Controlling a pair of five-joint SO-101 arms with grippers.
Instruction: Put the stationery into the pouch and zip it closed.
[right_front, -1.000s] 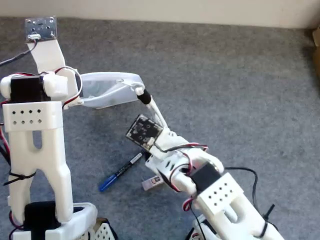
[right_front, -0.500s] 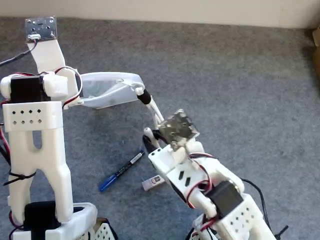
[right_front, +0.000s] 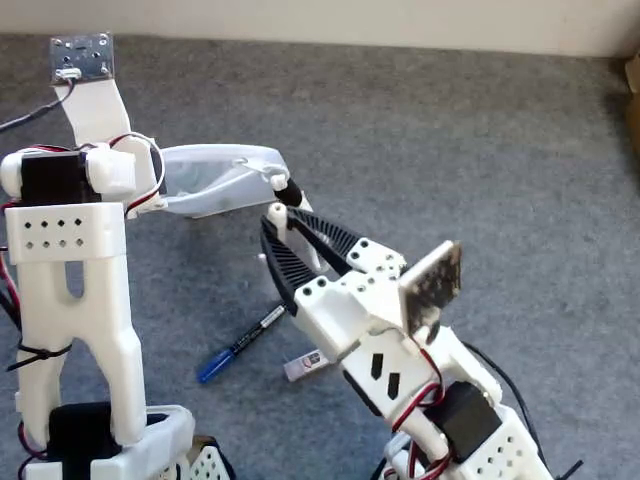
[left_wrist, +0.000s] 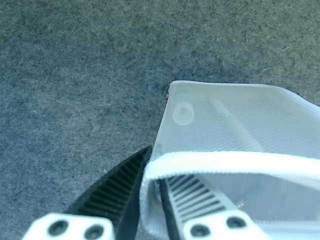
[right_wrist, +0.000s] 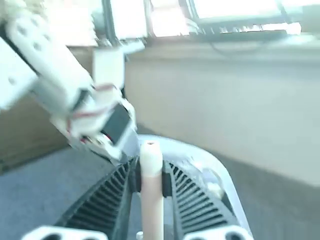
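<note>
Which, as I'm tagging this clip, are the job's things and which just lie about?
Job: mesh pouch in the left hand; white pen in the right hand; blue marker; small white block.
Lying about: grey carpet; brown object at its edge.

Indoor lab or office room: grey carpet (right_front: 500, 150), pale wall (right_wrist: 240, 100), bright windows (right_wrist: 235, 7) behind.
</note>
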